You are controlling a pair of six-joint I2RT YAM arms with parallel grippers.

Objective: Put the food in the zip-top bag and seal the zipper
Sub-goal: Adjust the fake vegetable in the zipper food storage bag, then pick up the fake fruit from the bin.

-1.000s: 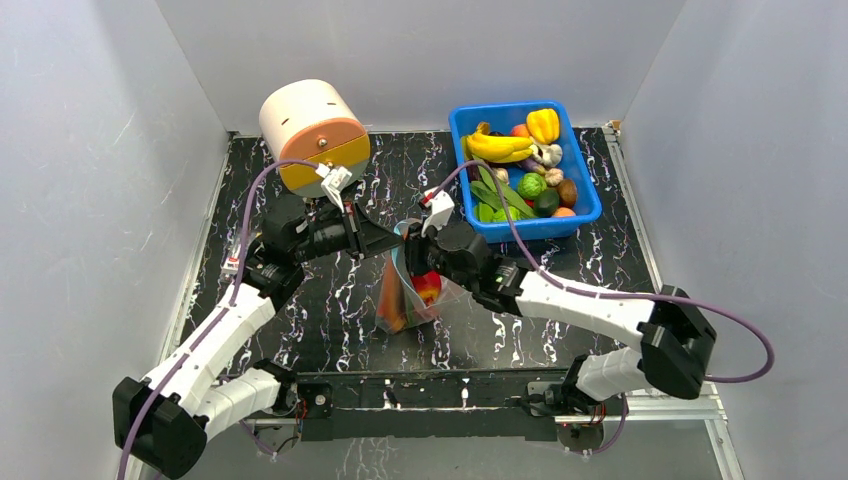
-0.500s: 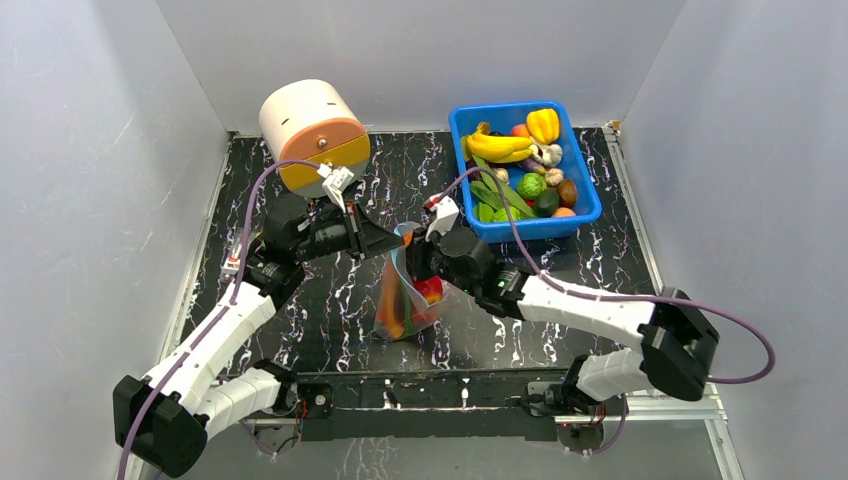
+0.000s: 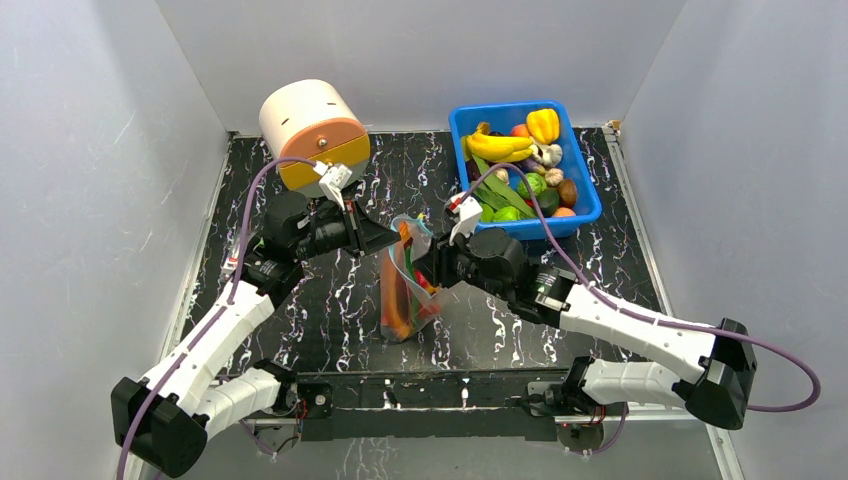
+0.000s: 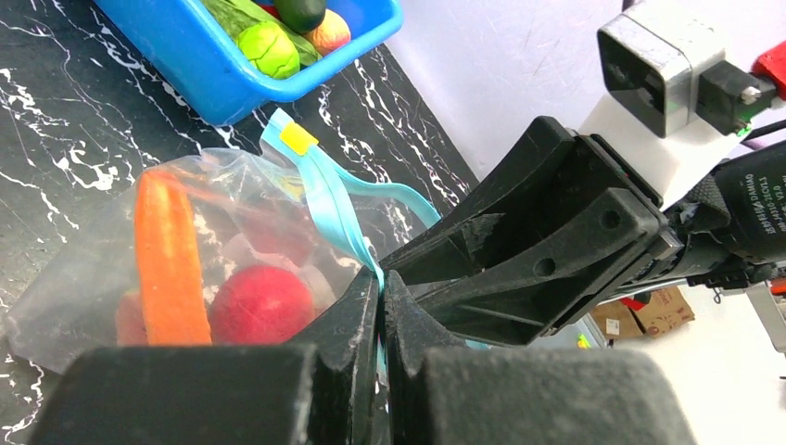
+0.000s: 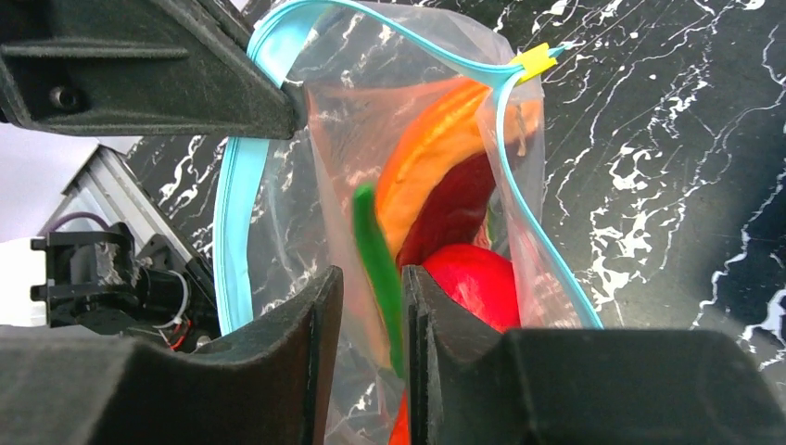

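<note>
From above, the zip-top bag (image 3: 405, 290) stands mouth-up at the middle of the black marbled table (image 3: 330, 330). My left gripper (image 3: 392, 238) meets its mouth from 9 o'clock and my right gripper (image 3: 428, 268) from 3 o'clock. The blue bin (image 3: 560, 225) of spare food sits at 1 o'clock and a white-and-orange drum (image 3: 313, 130) at 11 o'clock.

At my left wrist, my left fingers (image 4: 357, 315) are pressed together, pinching the zipper (image 4: 334, 209). Its yellow slider (image 4: 298, 139) lies towards 11 o'clock. Through the clear plastic I see a carrot (image 4: 167, 260) and a red fruit (image 4: 259, 304). My right gripper's black body is just beside, at 3 o'clock.

At my right wrist, my right fingers (image 5: 315, 362) stand a little apart over the open mouth. A blurred green pod (image 5: 375, 250) lies in the gap, narrower than it. I cannot tell whether it touches a pad. My left gripper holds the strip at 11 o'clock.
</note>
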